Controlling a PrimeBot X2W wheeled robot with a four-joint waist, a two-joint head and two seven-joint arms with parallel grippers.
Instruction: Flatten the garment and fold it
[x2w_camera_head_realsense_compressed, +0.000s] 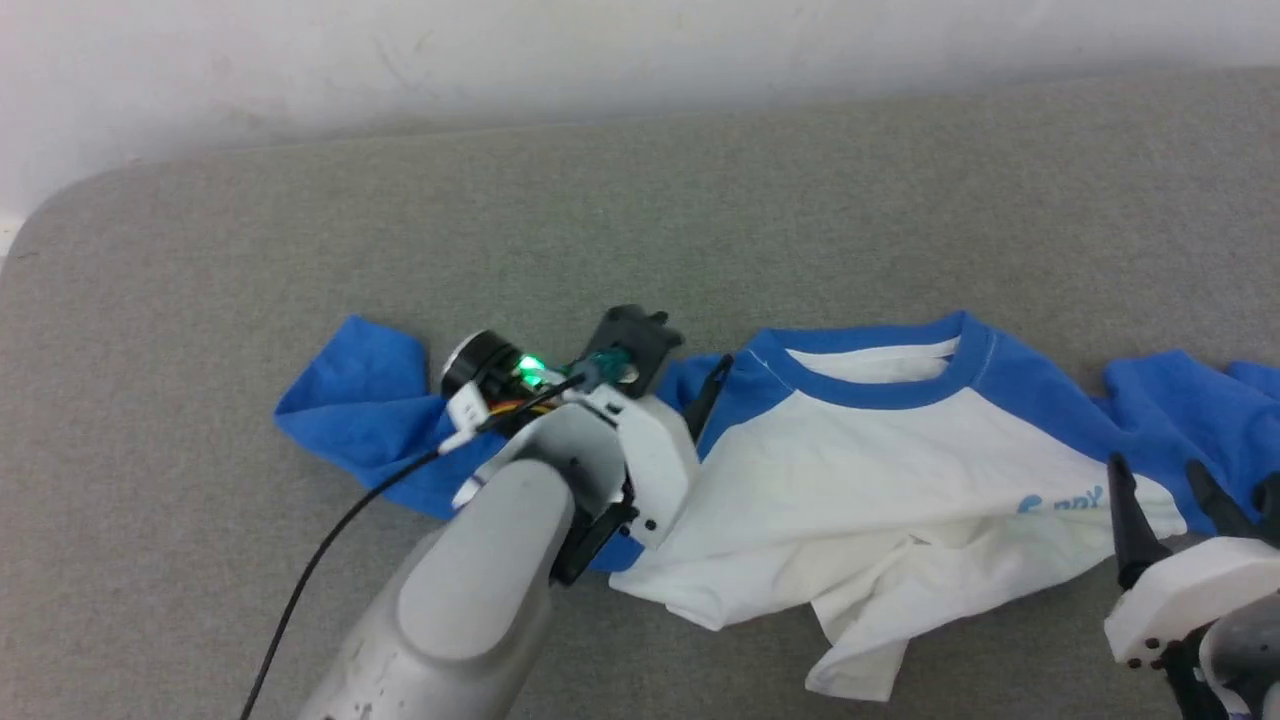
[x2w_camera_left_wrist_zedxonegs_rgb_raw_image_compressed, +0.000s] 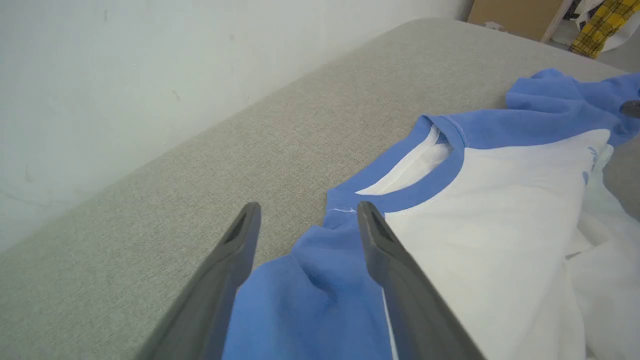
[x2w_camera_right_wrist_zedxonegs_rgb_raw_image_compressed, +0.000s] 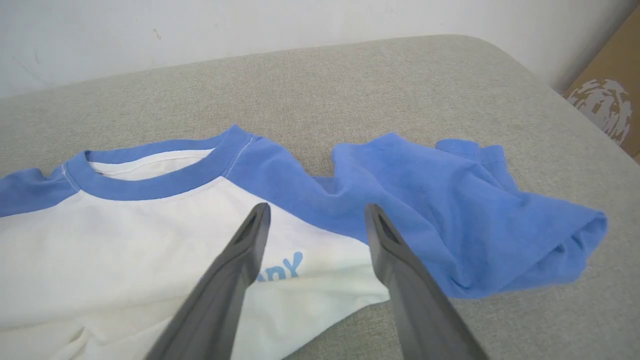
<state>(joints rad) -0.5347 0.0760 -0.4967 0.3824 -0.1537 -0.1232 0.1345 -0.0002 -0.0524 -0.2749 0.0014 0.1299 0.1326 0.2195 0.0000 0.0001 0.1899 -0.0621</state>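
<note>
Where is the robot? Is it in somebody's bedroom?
Probably an indoor room, maybe a bedroom or workroom. The white and blue cloth T-shirt lies on a grey fabric-covered padded surface, like a mattress, beside a plain white wall. Brown cardboard and yellow checked cloth sit beyond it.

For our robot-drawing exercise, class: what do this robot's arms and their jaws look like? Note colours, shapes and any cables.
The left arm is a rounded pale grey forearm ending in a white wrist shell, with a green light, coloured wires and a thin black cable. The right arm shows the same white shell. Both sets of jaws are two long, dark grey, tapering fingers.
</note>
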